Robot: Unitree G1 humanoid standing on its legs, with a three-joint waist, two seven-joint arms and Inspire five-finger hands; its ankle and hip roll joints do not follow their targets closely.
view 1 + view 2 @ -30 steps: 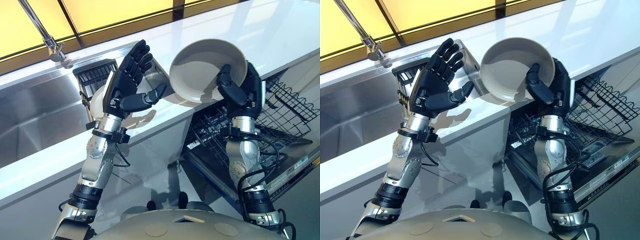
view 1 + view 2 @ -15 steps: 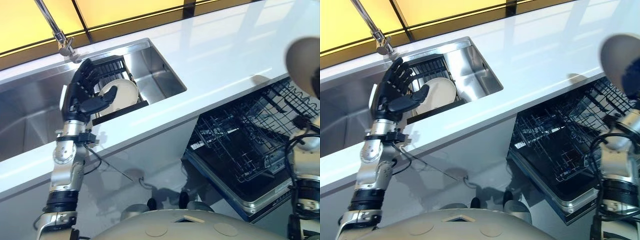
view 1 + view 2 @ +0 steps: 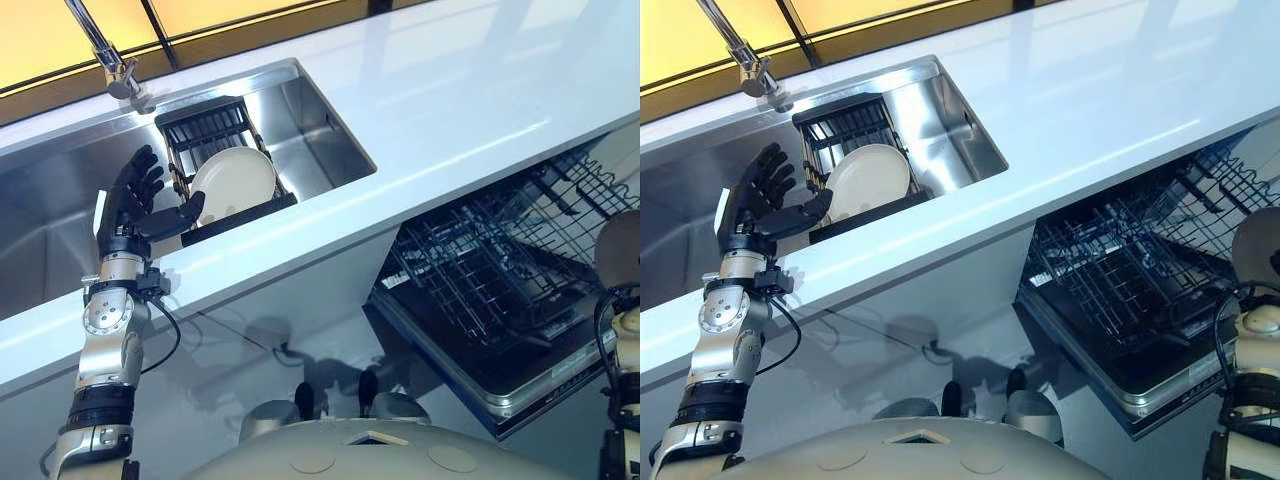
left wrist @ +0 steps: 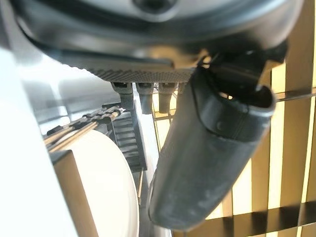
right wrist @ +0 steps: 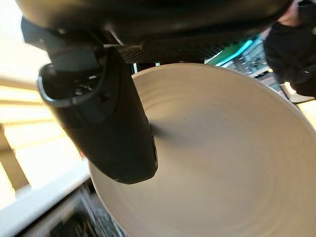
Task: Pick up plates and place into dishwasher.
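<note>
A white plate (image 3: 233,180) stands on edge in a black dish rack (image 3: 205,125) inside the sink. My left hand (image 3: 132,205) is raised just left of it, open, with straight fingers and the thumb (image 4: 212,148) reaching toward the plate's rim (image 4: 111,187) without touching it. A second plate (image 3: 1258,240), pale grey, shows at the far right above the dishwasher's open door. My right hand (image 5: 98,98) is shut on it, its thumb pressed against the inner face of this plate (image 5: 217,158). The pulled-out dishwasher rack (image 3: 480,275) of black wire lies below the counter.
A steel sink (image 3: 50,230) with a tap (image 3: 110,62) sits at the left. The white counter (image 3: 450,110) runs across the view, its front edge overhanging the dishwasher. The open dishwasher door (image 3: 520,385) juts out at the lower right.
My right hand has carried the grey plate from over the counter rightward and down beside the dishwasher rack. My left hand has moved left and down to the sink rack. The camera has shifted too.
</note>
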